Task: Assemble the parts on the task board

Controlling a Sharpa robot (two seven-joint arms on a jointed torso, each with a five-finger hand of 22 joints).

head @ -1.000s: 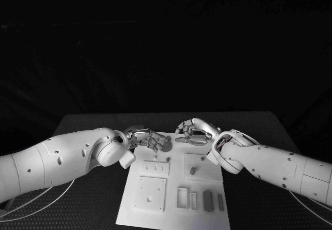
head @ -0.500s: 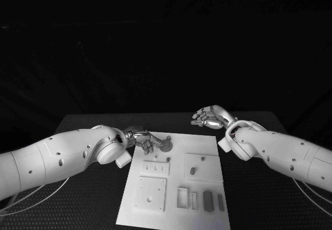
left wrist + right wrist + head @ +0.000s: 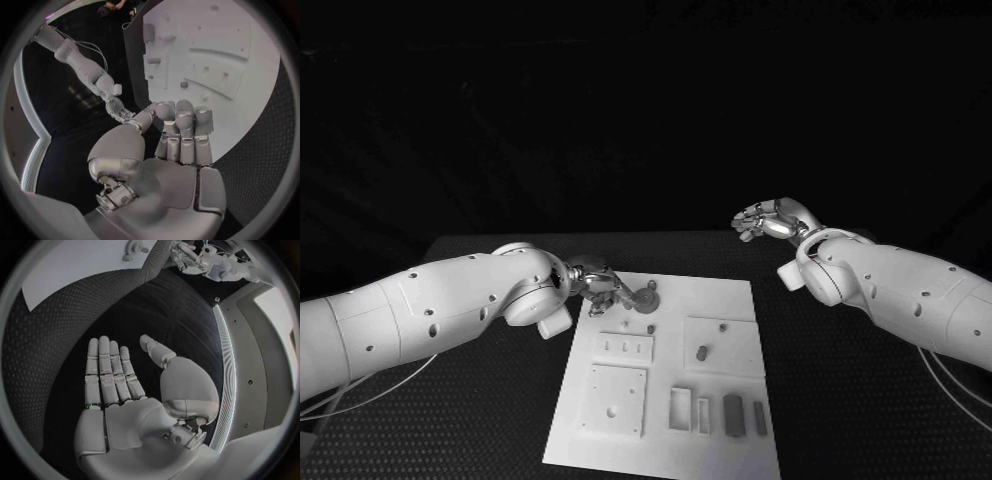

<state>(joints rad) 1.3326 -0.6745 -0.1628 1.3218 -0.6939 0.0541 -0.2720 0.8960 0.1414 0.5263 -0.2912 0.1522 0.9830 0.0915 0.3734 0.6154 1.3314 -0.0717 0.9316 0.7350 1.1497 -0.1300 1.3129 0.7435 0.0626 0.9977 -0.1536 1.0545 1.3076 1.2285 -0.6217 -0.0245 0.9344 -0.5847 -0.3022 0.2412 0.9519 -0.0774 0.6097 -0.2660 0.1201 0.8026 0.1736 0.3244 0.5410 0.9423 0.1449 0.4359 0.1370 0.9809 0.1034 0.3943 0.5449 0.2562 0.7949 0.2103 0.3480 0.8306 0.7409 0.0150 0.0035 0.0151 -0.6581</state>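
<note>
Left hand (image 3: 606, 287) pinched a part (image 3: 646, 296) over the task board (image 3: 733, 300); right hand (image 3: 769, 222) spread, empty (most slots looked unfilled).

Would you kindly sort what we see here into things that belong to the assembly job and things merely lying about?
Belonging to the job:
task board
round part at the board's far edge
small part standing mid-board
left hand, at the round part
right hand, raised off the board, holding nothing

Merely there:
black table
white cables
</note>
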